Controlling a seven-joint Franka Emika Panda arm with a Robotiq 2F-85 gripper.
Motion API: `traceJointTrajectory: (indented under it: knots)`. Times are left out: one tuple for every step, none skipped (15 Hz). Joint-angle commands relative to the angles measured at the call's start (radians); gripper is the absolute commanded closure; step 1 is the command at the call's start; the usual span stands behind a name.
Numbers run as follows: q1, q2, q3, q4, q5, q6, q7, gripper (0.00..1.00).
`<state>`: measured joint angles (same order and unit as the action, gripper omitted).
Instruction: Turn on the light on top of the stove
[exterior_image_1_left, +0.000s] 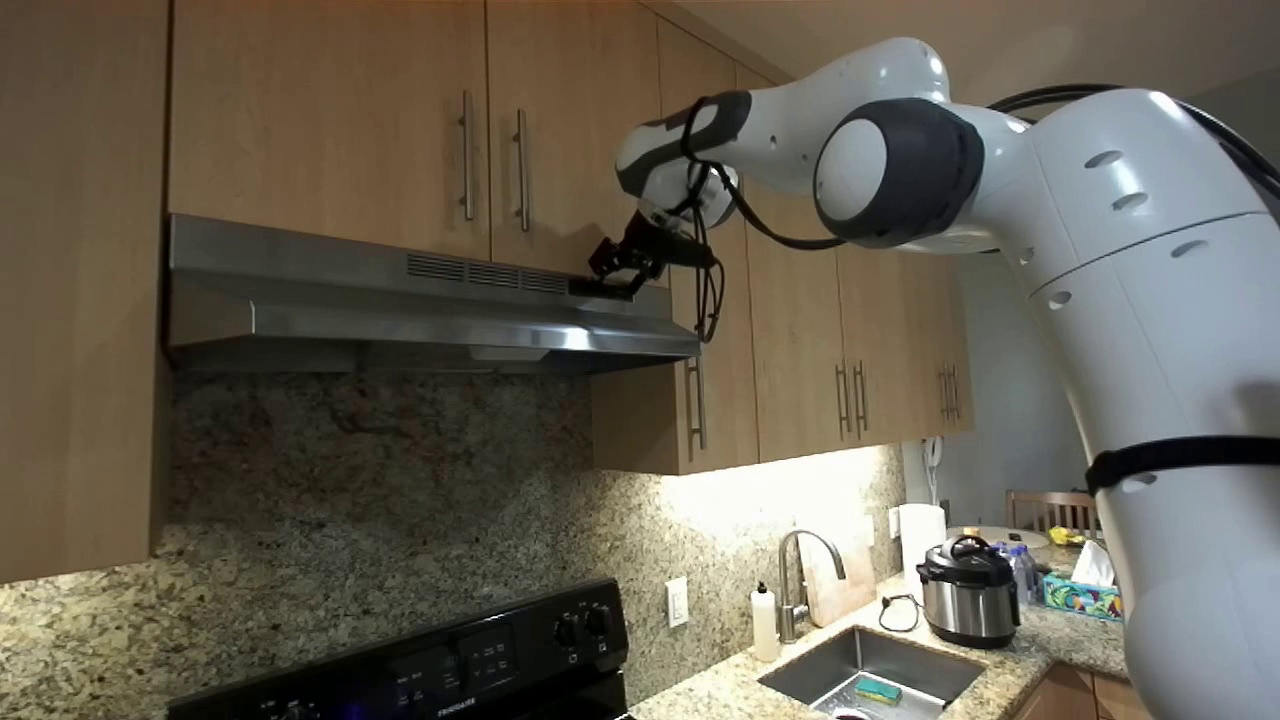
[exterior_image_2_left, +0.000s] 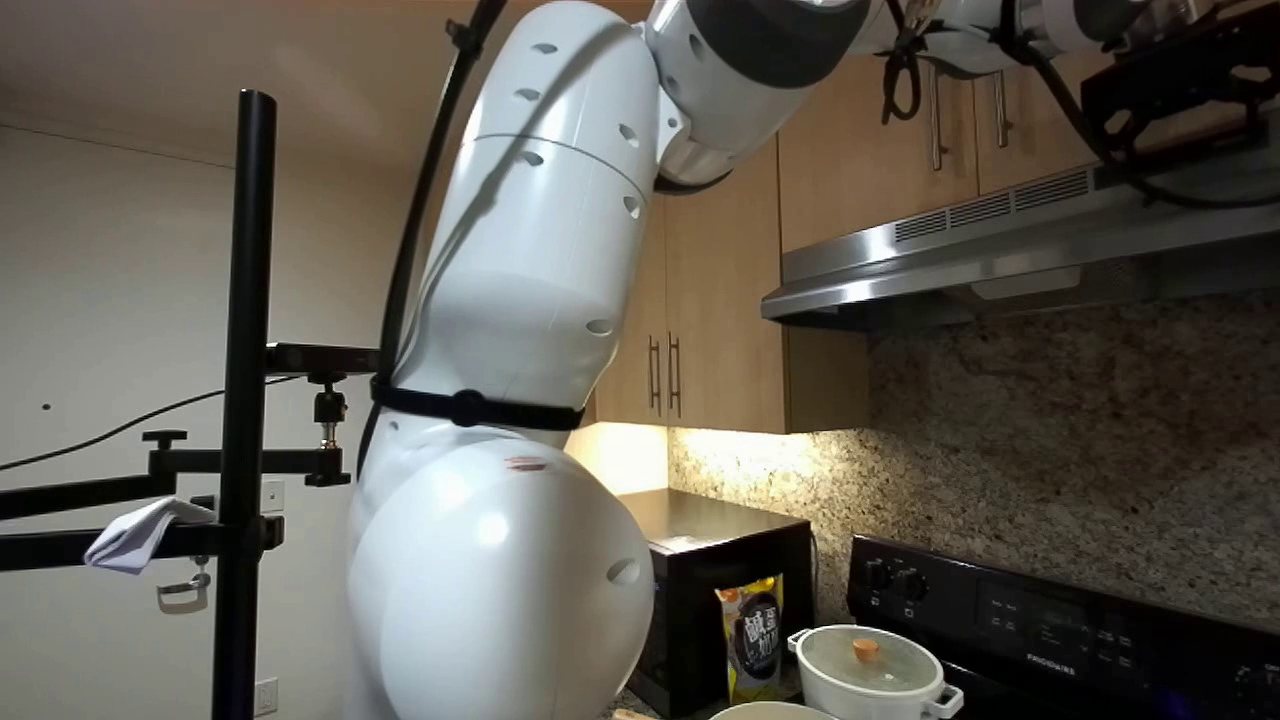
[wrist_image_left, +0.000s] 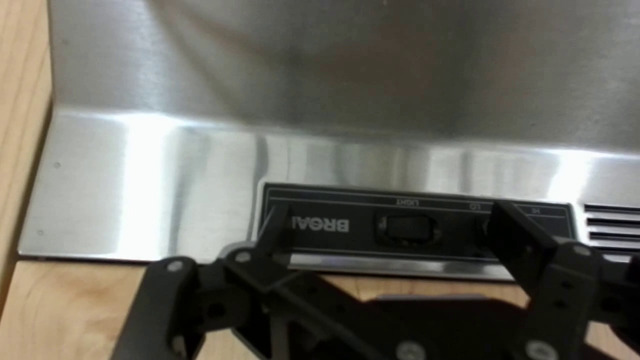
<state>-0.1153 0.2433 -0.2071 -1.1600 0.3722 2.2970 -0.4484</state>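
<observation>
Black two-fingered tool (wrist_image_left: 392, 216) stood spread, a black oblong light switch (wrist_image_left: 409, 228) showing between. Closing first, then pressing one end, seemed surest.

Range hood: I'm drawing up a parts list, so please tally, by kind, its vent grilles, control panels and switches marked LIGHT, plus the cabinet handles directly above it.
Vent grilles: 3
Control panel: 1
Switch marked LIGHT: 1
Cabinet handles directly above: 2
Total: 7
</observation>
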Motion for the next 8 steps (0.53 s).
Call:
traceJointTrajectory:
  knots:
    - [0.001,0.059,0.0,0.08,-0.006,-0.024,0.014,0.0]
    - [0.002,0.062,-0.002,0.086,-0.007,-0.03,0.015,0.0]
    - [0.002,0.064,-0.003,0.091,-0.007,-0.035,0.015,0.0]
    - [0.003,0.062,-0.006,0.09,-0.007,-0.037,0.017,0.0]
    - [0.003,0.058,-0.006,0.088,-0.004,-0.038,0.017,0.0]
    - [0.003,0.049,-0.006,0.079,-0.002,-0.034,0.016,0.0]
    - [0.004,0.043,-0.006,0.072,0.0,-0.031,0.014,0.0]
    - [0.004,0.036,-0.006,0.064,0.0,-0.029,0.012,0.0]
